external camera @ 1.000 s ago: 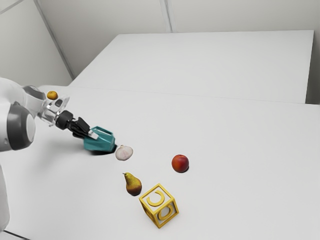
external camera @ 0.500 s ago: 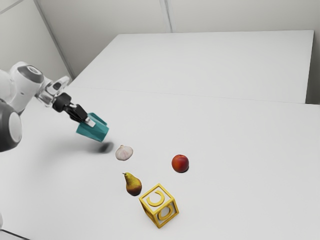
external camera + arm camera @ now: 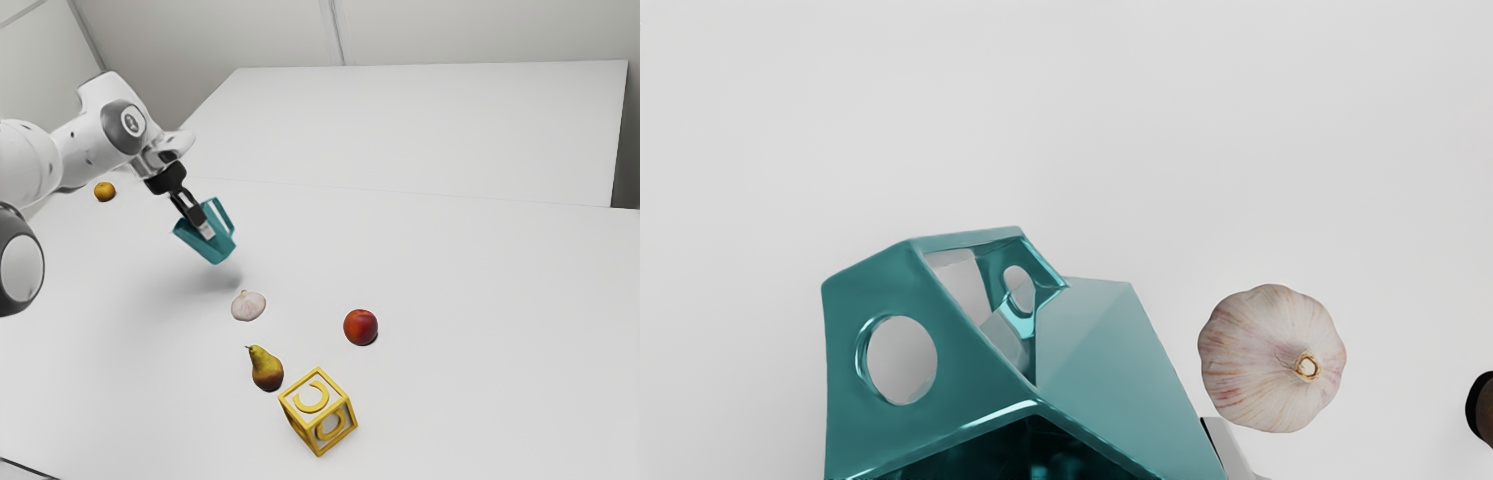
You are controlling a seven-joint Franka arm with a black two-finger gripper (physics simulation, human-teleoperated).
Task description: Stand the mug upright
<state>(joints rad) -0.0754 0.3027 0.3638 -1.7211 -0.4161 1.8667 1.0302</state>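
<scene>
One teal mug, one gripper, one garlic bulb, one pear, one red fruit, one block and one orange fruit make up the count, seven in all, over or on one white table. Toward the exterior view's left, the mug hangs in the air above the table, its shadow apart from it and the garlic just to the near side of that shadow. The gripper has the mug clamped between its fingers. The mug is tilted, not upright; its body is faceted and glossy, with flat panels meeting at sharp edges, and its angular handle stands out toward the exterior view's right. In the wrist view, round holes show in the teal surfaces around the handle, and the dark hollow of the mouth lies close to the gripper. The pear lies nearer than the garlic, the yellow-framed block nearer again, the red fruit well to the exterior view's right, and the orange fruit on the far left.
</scene>
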